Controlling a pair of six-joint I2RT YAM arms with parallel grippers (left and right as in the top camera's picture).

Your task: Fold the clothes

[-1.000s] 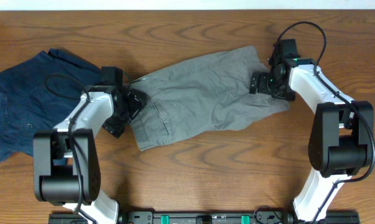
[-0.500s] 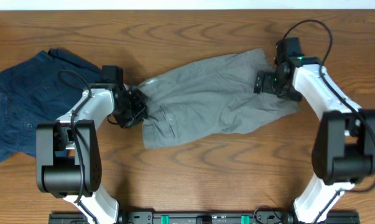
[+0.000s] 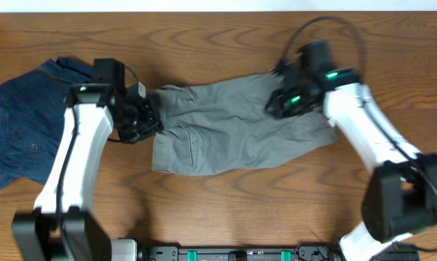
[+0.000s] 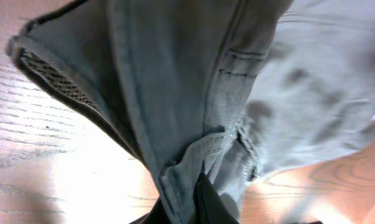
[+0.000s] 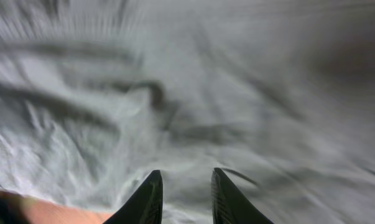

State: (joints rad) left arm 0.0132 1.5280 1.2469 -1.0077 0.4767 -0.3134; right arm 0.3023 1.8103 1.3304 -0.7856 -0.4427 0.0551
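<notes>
The olive-grey shorts [image 3: 232, 130] lie crumpled across the middle of the table, long side left to right. My left gripper [image 3: 150, 116] is shut on their left end. In the left wrist view the shorts [image 4: 193, 81] hang in folds from the pinch at my left gripper [image 4: 196, 182], showing a seam and a dark mesh lining. My right gripper [image 3: 276, 103] hovers over the shorts' upper right part. In the blurred right wrist view my right gripper [image 5: 186, 177] has its fingers a narrow gap apart just above the grey cloth [image 5: 193, 93], with nothing seen between them.
A dark navy blue garment [image 3: 26, 134] lies bunched at the table's left side, just left of my left arm. Bare wooden tabletop [image 3: 276, 203] surrounds the shorts in front and behind. The table's far edge [image 3: 218, 10] runs along the top.
My left gripper closed on the shorts' left end and drew it up. My right arm swung left over the shorts and its jaws narrowed.
</notes>
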